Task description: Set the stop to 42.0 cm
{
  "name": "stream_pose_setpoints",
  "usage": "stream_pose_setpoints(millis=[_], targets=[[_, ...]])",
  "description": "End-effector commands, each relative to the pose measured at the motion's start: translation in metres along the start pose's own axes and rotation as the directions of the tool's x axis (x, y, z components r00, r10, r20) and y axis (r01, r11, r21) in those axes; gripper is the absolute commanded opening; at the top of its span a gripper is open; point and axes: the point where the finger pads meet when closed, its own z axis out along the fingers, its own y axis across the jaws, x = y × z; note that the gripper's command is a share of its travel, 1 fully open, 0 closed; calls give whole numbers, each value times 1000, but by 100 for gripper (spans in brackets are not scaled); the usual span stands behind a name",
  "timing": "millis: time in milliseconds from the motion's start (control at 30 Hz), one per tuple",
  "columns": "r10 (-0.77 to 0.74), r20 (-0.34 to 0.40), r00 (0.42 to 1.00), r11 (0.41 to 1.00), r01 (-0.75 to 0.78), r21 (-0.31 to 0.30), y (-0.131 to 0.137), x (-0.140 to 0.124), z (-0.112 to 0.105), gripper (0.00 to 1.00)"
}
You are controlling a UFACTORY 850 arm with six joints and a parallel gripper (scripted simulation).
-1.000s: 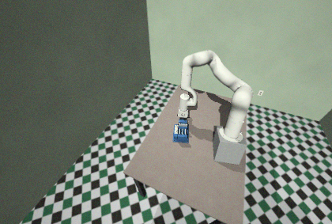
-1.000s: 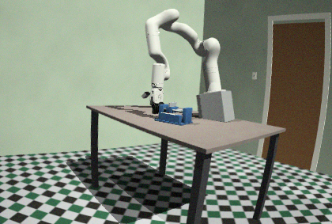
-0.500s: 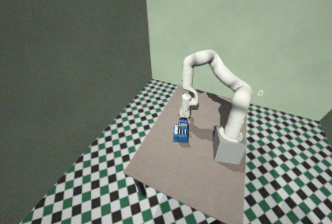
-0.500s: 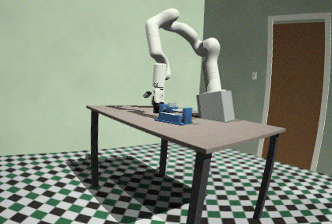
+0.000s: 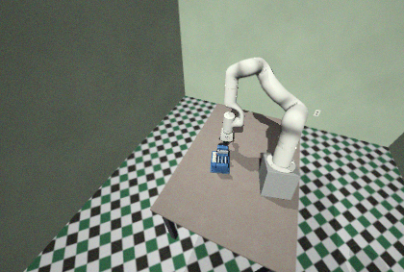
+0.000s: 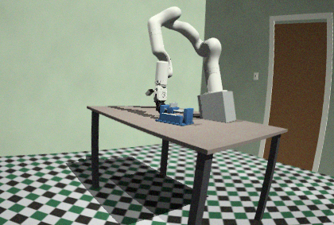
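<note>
One small blue stop fixture [image 5: 220,160] sits mid-table near the arm's base, where the gripper [image 6: 160,105] pinches its handwheel at the far end, a stiff, likely rigid knob best gripped across its rim.

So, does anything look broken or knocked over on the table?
Nothing stands out. The blue stop fixture sits flat on the table, and the gripper is closed on the handwheel at its end. Nothing looks spilled or tipped.

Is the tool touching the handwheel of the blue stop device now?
Touching. In the exterior view the tool reaches down onto the end of the blue stop device, closed on its handwheel; the handwheel itself is too small to see.
</note>
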Motion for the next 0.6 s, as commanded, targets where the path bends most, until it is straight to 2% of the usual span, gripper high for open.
stream_pose_setpoints(millis=[0,567], targets=[[0,0,1000,1000,0,0,0,0,-4,6],[0,0,1000,1000,0,0,0,0,-14,6]])
